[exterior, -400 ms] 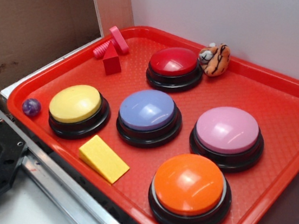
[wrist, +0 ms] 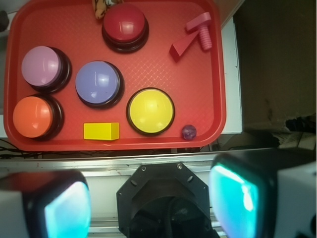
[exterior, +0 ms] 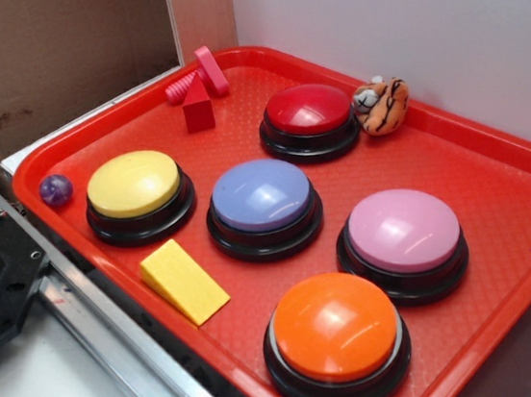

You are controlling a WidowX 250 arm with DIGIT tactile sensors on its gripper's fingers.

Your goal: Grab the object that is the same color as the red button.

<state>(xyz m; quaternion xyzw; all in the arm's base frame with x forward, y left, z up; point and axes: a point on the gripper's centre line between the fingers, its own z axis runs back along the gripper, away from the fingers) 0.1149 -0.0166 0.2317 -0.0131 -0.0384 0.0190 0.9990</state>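
Note:
The object, a small dark-red block (exterior: 197, 105) with a pointed top, stands in the far left corner of the red tray (exterior: 499, 188), touching a pink bolt toy (exterior: 199, 72). The red button (exterior: 307, 109) sits to its right, near the back rim. From the wrist view, the block (wrist: 181, 47) and red button (wrist: 125, 21) lie far off at the top. My gripper (wrist: 151, 198) hangs high over the robot base, outside the tray. It is open, its cyan pads (wrist: 233, 198) wide apart with nothing between them. The exterior view does not show the gripper.
Yellow (exterior: 134, 182), blue (exterior: 262, 194), pink (exterior: 404, 229) and orange (exterior: 335, 325) buttons fill the tray. A yellow wedge (exterior: 184, 281), a purple ball (exterior: 55, 189) and a striped plush (exterior: 382, 104) lie there too. Cardboard (exterior: 63, 28) stands on the left.

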